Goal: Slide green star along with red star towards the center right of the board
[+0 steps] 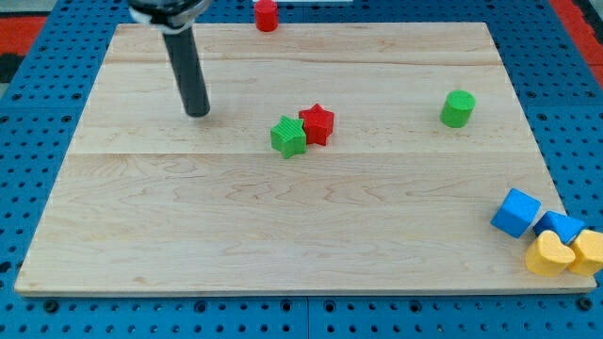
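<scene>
- While the two stars sit touching just left of the board's middle, we judge the push has not begun: our tip (198,113) rests on the wooden board (283,235), well apart from them, toward the view's upper left.
- Our arm ends in a bare dark rod with nothing to open or close; it holds nothing.
- The green star (288,137) lies on the left, the red star (317,123) against its upper right.
- We think the next move calls for bringing our tip down to the green star's left side, then pushing rightward so both travel together.
- Counted: one green star, one red star, one green cylinder (457,108), one red block (267,15) at the top edge, two blue blocks (515,212), two yellow blocks (549,254).
</scene>
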Controlling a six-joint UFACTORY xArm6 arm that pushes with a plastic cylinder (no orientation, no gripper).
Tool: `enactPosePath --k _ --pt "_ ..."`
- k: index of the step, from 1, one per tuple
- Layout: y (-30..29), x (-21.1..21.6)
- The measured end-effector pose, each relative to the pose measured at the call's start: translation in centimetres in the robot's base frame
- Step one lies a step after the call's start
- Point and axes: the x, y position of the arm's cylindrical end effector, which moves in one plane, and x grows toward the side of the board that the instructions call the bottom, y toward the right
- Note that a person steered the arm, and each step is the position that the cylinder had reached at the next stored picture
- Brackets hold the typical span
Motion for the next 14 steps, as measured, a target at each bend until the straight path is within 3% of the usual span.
enactPosePath --k 1,2,4,7,14 --pt "0.2 4.5" --pt "1.9 5.8" --pt "7.4 3.6" --pt "10.4 4.3" --pt "23.0 -7.6"
